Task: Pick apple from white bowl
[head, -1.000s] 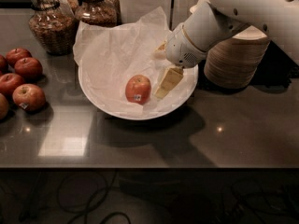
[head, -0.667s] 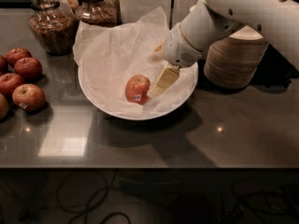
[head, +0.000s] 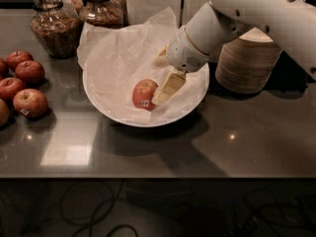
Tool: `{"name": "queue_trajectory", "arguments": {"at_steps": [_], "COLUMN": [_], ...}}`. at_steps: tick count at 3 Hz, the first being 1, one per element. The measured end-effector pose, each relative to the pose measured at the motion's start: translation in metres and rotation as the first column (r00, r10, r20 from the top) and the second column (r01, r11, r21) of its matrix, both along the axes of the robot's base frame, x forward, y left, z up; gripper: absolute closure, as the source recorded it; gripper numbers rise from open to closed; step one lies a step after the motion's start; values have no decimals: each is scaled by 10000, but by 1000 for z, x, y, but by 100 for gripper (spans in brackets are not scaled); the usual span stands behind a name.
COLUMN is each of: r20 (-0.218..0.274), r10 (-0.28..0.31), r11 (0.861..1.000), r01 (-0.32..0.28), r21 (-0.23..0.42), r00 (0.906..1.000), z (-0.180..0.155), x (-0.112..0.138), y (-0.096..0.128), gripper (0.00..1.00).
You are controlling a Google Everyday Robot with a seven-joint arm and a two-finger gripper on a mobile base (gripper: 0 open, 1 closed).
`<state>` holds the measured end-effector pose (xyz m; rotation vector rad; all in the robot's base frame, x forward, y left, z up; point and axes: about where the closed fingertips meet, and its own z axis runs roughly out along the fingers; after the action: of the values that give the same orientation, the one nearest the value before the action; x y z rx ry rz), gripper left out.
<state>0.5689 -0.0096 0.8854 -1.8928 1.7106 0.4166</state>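
The apple [head: 143, 93], orange-red with a small white sticker low on its front, lies in the white bowl [head: 106, 110] on crumpled white tissue paper. My gripper [head: 165, 70] reaches down into the bowl from the upper right, just right of the apple. It is open. One cream fingertip [head: 169, 87] is in front of the apple's right edge. The other finger [head: 161, 52] shows further back over the paper. The apple is not between the fingers. The wrist and arm hide the bowl's right back part.
Several darker red apples [head: 29, 101] lie grouped at the left on the dark counter [head: 247, 147]. Glass jars [head: 52, 28] stand at the back left. A stack of beige paper bowls [head: 247, 63] stands right of the white bowl, behind the arm.
The gripper has moved left and down in the bowl, and its near finger now overlaps the apple's right edge in view. The apple and bowl have stayed in place.
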Motion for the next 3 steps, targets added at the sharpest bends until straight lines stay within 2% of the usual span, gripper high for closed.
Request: {"name": "queue_trajectory", "arguments": {"at_steps": [1, 3], "r20": [-61, -374], "r10": [416, 828], "r11": [9991, 9958], "r01": [-417, -841], "r21": [-46, -360], "r00": [9991, 9959], "z": [-2, -21], "x": [-10, -5], "y": [10, 23], "gripper": [30, 29]}}
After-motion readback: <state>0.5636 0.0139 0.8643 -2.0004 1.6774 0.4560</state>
